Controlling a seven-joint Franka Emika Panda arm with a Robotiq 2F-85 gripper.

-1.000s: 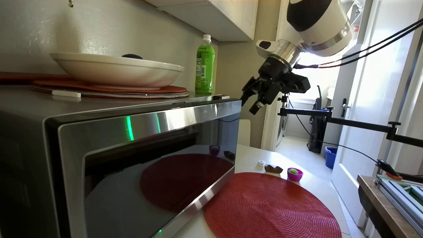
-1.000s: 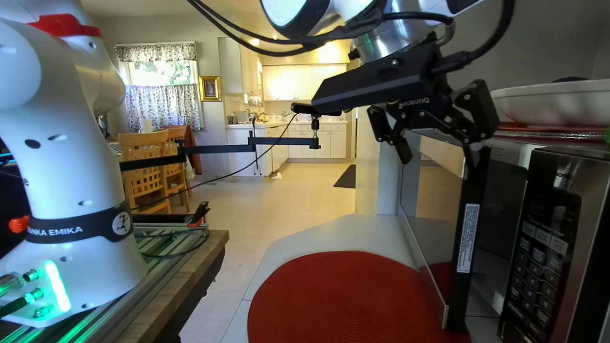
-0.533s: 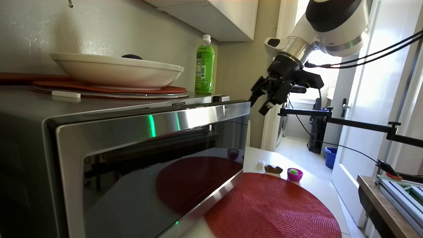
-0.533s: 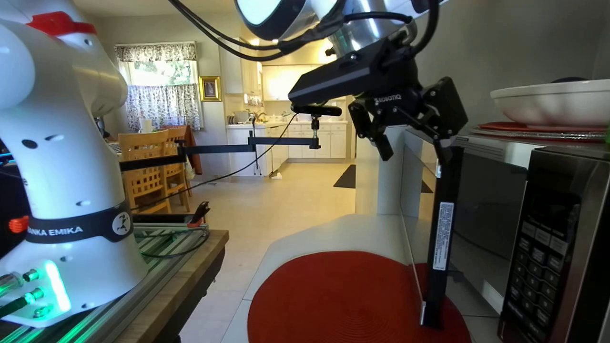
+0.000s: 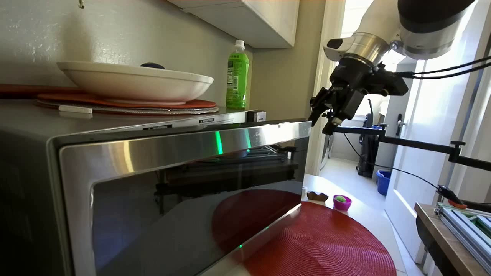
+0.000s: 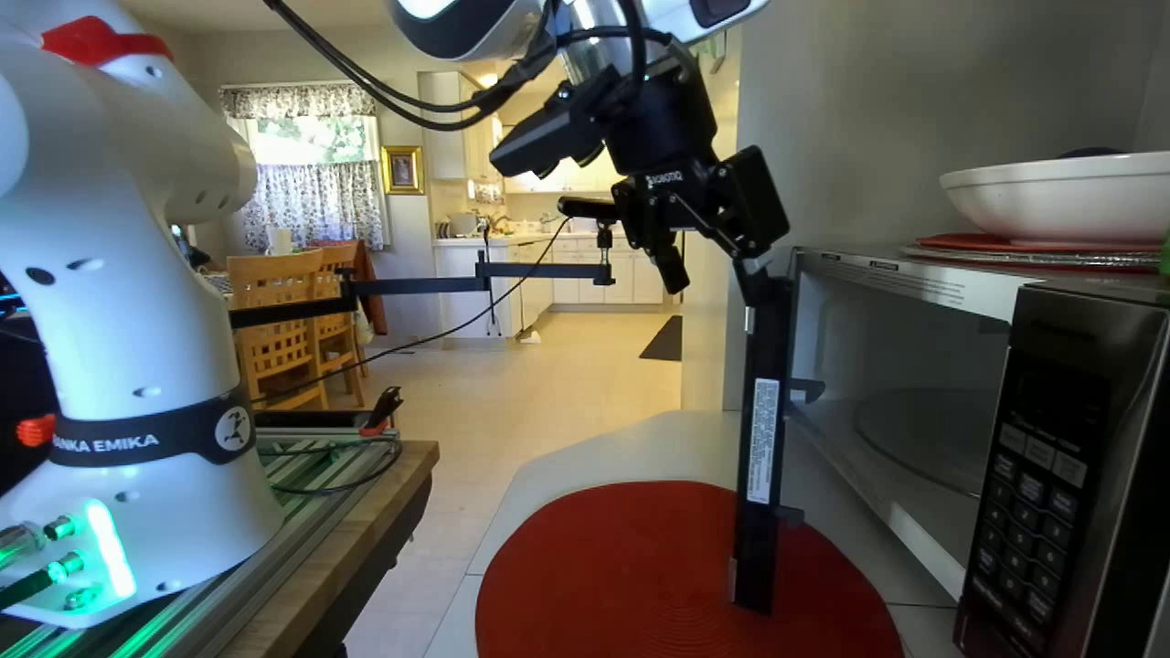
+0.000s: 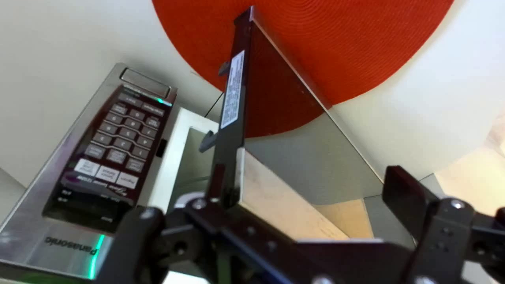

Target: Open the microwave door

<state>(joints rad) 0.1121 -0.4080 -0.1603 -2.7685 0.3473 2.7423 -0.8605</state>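
In an exterior view, we saw the door (image 6: 763, 448) right of the middle, part open over the red mat (image 6: 631, 567). Its thin edge stood tall, running straight down, just below and right of the hand (image 6: 716, 277). The hand was spread wide, squeezing nothing. One finger (image 6: 755, 283) seemed to touch the door's top corner. We thought a push left, away from the microwave (image 6: 1051, 457), would open it more.

Wrist view: upside-down "Panasonic" on control panel (image 7: 96, 169), digits 1–9 on keypad (image 7: 124, 134). In an exterior view: "ANKA EMIKA" on black base band (image 6: 146, 440), "ROBOTIQ" on claw (image 6: 717, 281). White label (image 7: 233, 88) on microwave door (image 7: 300, 165): print too small.
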